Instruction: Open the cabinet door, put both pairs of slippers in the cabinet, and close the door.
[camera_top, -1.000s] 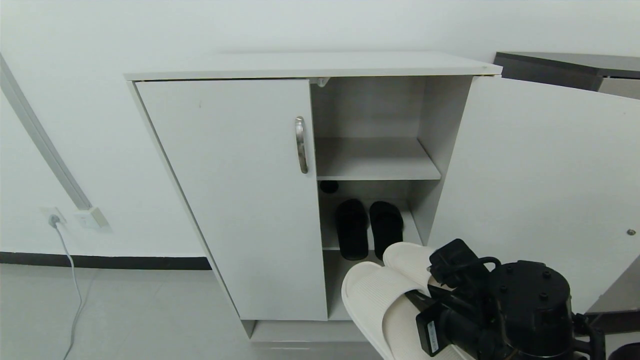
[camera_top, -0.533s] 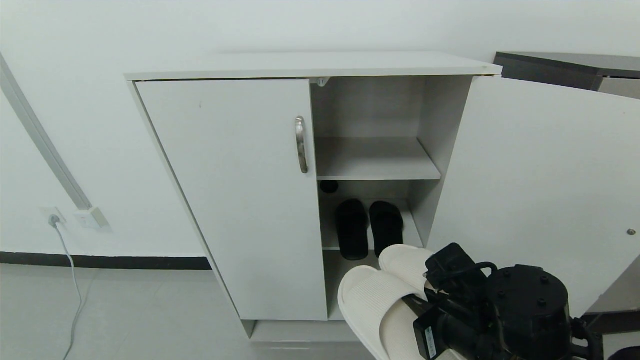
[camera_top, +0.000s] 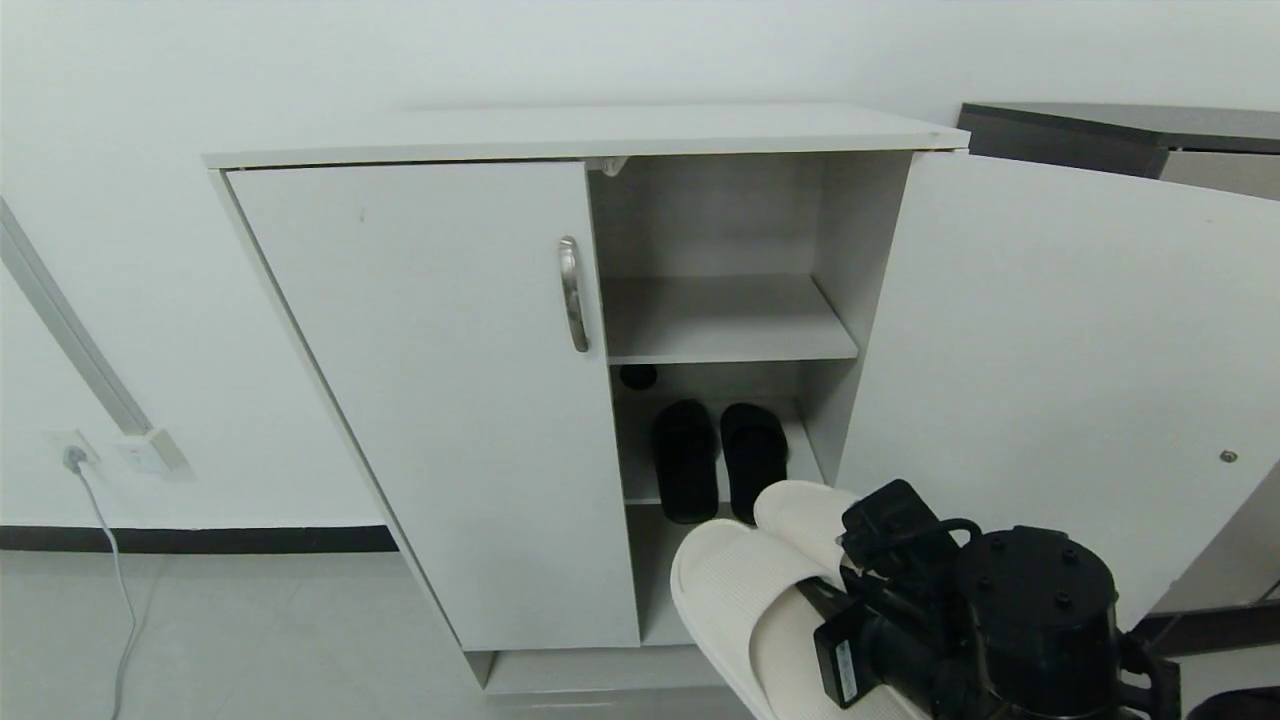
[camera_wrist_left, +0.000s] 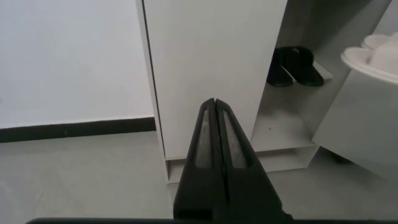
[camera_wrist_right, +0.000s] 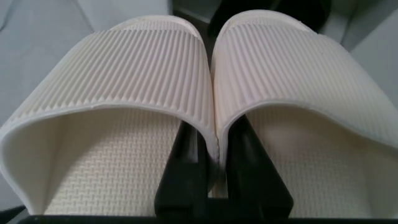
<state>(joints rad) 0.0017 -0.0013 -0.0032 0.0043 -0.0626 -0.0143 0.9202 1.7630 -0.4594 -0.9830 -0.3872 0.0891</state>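
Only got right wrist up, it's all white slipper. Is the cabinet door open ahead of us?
Observer: Yes. The right door is swung wide open; the left door is shut.
Operator: Black pair in yet?
Observer: The black slippers lie side by side on the middle shelf.
Operator: Left arm?
Observer: The left gripper is shut with nothing in it, facing the lower part of the left door.

Bright, diffuse, even light; cabinet (camera_top: 420, 400) interior softly shaded; wide-angle skew toward edges.
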